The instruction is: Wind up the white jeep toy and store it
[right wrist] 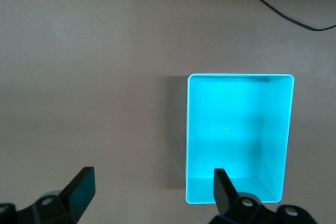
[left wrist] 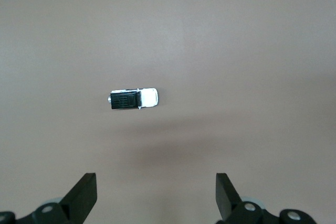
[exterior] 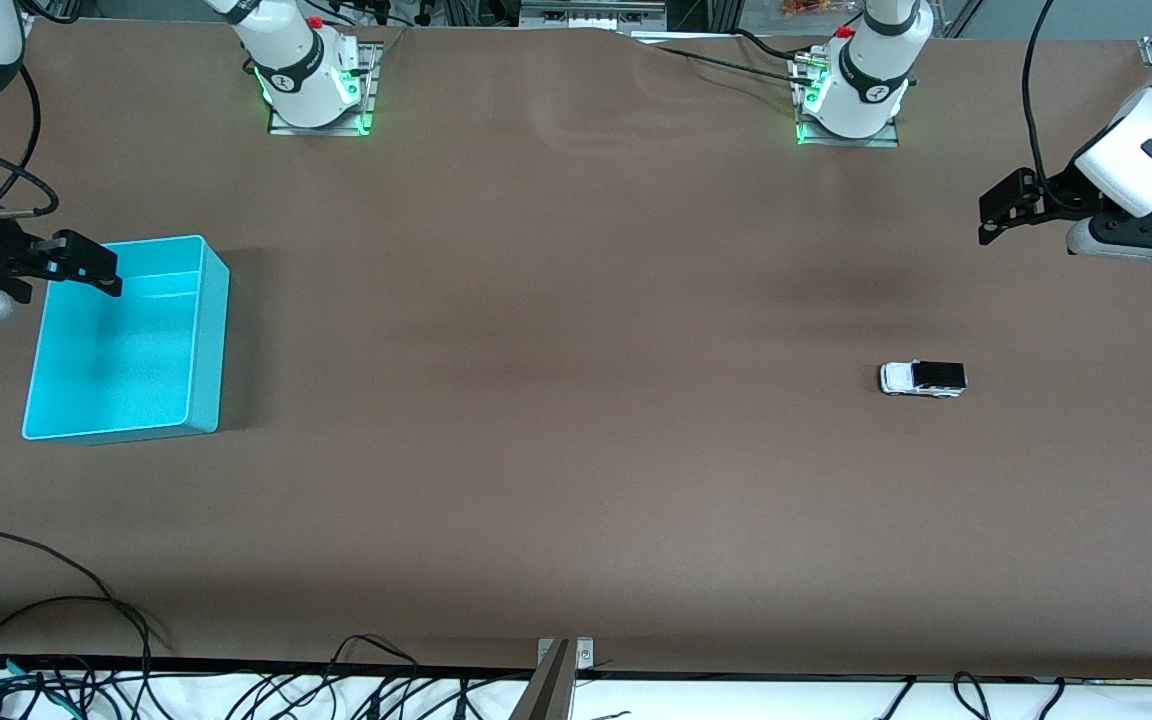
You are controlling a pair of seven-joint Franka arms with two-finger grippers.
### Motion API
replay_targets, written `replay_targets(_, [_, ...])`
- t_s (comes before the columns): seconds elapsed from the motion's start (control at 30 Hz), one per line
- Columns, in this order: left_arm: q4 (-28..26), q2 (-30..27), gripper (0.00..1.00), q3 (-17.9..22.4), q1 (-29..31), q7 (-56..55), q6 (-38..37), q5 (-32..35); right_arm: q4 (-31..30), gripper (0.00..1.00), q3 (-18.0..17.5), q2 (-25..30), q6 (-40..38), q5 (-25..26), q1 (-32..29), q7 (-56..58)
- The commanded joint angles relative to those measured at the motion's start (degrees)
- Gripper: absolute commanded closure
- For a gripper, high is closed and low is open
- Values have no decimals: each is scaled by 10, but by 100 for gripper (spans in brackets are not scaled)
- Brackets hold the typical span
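From the front, I see the tiny white toy jeep with a black rear [exterior: 922,378] alone on the brown counter [exterior: 576,450], toward the left arm's end, well apart from the turquoise plastic bin [exterior: 198,330]. Left gripper [exterior: 1006,210] hangs high, fingers spread.

Left wrist view: I'd centre over the jeep [left wrist: 134,98], descend, pinching its sides.

Right wrist view: right gripper [right wrist: 149,190] waits spread above the bin [right wrist: 239,77]. No readable writing.
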State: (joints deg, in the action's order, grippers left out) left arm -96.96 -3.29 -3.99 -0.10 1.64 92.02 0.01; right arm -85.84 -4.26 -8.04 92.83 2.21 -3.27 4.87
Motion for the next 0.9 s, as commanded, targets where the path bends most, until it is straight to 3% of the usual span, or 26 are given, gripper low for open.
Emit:
replay_targets(0.0, [5, -4, 0, -1, 2, 11, -8, -1, -13, 0, 2, 12, -3, -17, -2, -4])
replay_targets(0.87, [5, -5, 0, -1, 2, 11, -10, -1, -31, 0, 2, 25, -2, -19, -2, -34])
